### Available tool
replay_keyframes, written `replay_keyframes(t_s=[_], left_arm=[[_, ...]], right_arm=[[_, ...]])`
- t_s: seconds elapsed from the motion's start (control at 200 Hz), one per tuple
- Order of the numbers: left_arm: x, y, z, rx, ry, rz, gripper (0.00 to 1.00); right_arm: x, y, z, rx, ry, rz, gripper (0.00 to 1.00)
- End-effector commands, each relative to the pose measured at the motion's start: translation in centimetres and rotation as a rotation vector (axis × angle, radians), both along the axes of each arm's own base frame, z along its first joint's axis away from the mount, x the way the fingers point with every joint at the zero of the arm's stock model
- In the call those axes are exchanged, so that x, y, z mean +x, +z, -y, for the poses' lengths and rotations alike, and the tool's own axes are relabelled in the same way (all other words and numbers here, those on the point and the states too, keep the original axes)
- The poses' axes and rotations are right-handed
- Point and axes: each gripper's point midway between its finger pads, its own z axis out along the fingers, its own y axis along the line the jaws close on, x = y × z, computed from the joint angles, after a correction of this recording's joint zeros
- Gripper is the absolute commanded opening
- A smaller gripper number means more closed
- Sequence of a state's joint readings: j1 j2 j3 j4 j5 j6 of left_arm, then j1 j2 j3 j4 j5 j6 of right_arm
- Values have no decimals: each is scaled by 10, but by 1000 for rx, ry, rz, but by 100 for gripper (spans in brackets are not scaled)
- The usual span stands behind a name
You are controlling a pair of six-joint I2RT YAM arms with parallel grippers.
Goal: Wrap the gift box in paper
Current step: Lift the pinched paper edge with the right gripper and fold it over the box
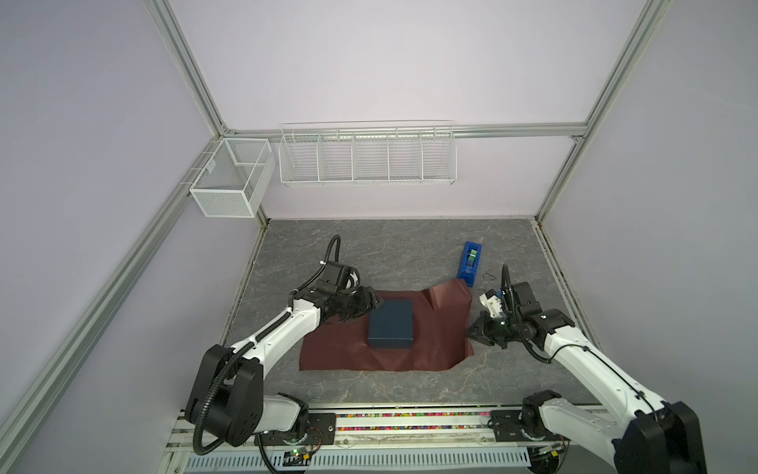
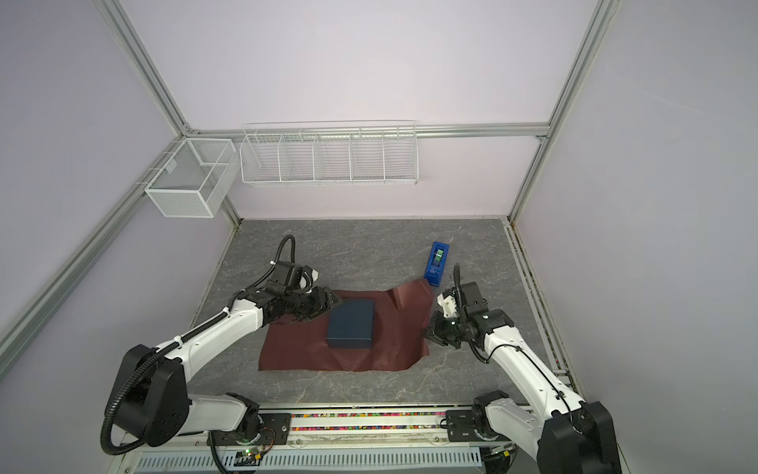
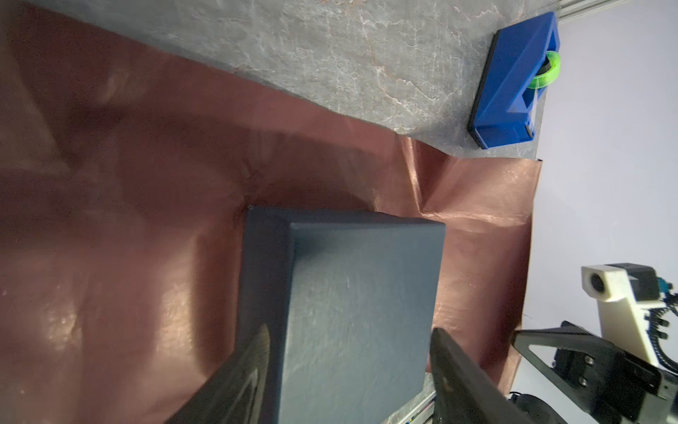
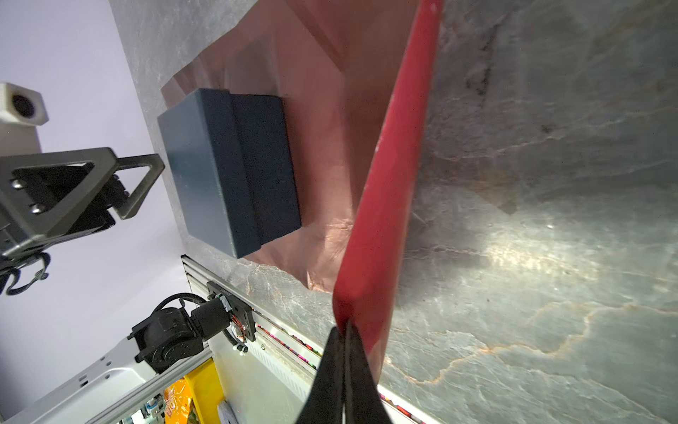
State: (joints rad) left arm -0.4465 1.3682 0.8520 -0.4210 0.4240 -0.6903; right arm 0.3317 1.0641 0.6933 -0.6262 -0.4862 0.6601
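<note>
1. The box point(image 1: 391, 324) sits at the centre of both top views. It rests flat on the paper point(image 1: 340, 353), nearer the sheet's upper edge than its lower edge.
2. The paper's left, lower and upper edges lie flat on the table point(image 1: 369, 254). Its right edge is lifted off the surface, and the upper right corner is folded up in a crease.
3. The right gripper point(image 4: 345, 328) is at the lifted right edge. Its fingers are pressed together, pinching the paper's rim.
4. The left gripper point(image 1: 371, 305) is at the box's upper left corner. Its fingers point(image 3: 257, 352) are spread, both at that corner of the box. Whether they touch it cannot be told.
5. Bare table lies above the paper and in a band below it. To the left there is a wide stretch before the table edge.
6. The tape dispenser point(image 1: 469, 262) stands just beside the paper's raised upper right corner, close to the right arm.
7. The wire rack point(image 1: 367, 154) and the mesh basket point(image 1: 229, 176) hang on the walls, well apart from the work area.
</note>
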Motion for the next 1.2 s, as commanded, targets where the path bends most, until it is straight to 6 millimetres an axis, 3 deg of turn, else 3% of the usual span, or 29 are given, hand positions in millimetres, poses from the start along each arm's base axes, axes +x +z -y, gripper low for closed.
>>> replay_keyframes(t_s=[0.0, 0.225, 0.315, 0.35, 0.48, 0.63, 0.89, 1.195], left_arm=[[-5, 0, -4, -1, -9, 2, 70], [0, 22, 4, -68, -21, 52, 69], [1, 37, 12, -126, -42, 67, 69], [1, 42, 15, -142, -49, 72, 69], [-2, 59, 23, -184, -72, 89, 69], [-7, 63, 39, -213, -106, 79, 69], [2, 63, 62, -255, -131, 93, 53], [1, 43, 66, -239, -147, 40, 39]], right_arm=[[5, 21, -21, 33, 16, 36, 7], [2, 43, -82, 78, 133, 78, 7], [-1, 42, -103, 84, 170, 69, 7], [2, 52, -115, 103, 186, 90, 7], [2, 52, -147, 119, 234, 89, 7], [2, 45, -175, 132, 278, 73, 7], [-4, 33, -196, 140, 318, 37, 7], [-3, 35, -203, 156, 328, 35, 7]])
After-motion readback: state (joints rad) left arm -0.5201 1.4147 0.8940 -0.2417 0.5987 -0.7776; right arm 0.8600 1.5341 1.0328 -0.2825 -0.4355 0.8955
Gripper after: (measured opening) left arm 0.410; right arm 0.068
